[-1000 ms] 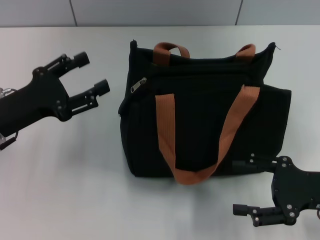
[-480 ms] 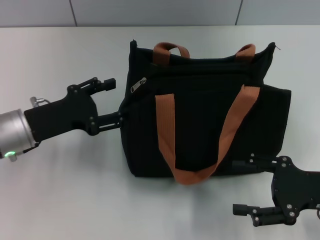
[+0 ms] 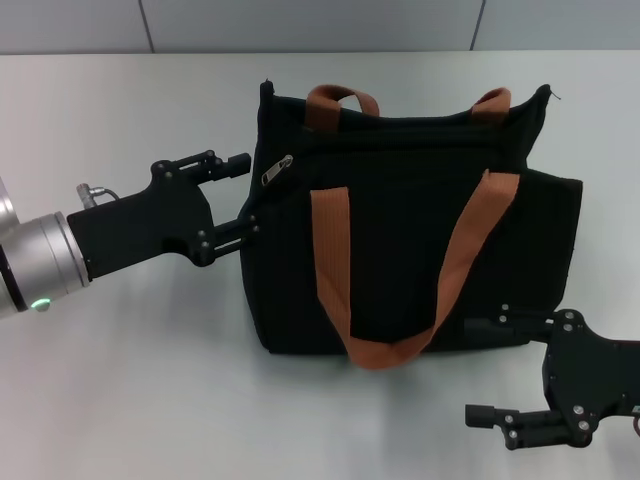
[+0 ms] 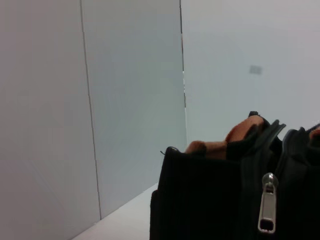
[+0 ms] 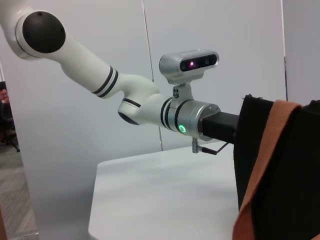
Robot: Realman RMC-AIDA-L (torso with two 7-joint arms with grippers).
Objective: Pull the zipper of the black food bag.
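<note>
Black fabric, the black food bag (image 3: pixel 410 230) — left gripper (image 3: pixel 245 193) spread wide at its side, beside the zipper (image 3: pixel 277 170); right gripper (image 3: pixel 483 370) parked open nearby.

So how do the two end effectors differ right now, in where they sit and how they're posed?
The left end effector is up against the black food bag's left end, its fingers straddling that edge just short of the zipper. The right end effector rests on the table by the bag's near right corner, touching nothing. The left points right toward the bag; the right points left. Both are black and open.
</note>
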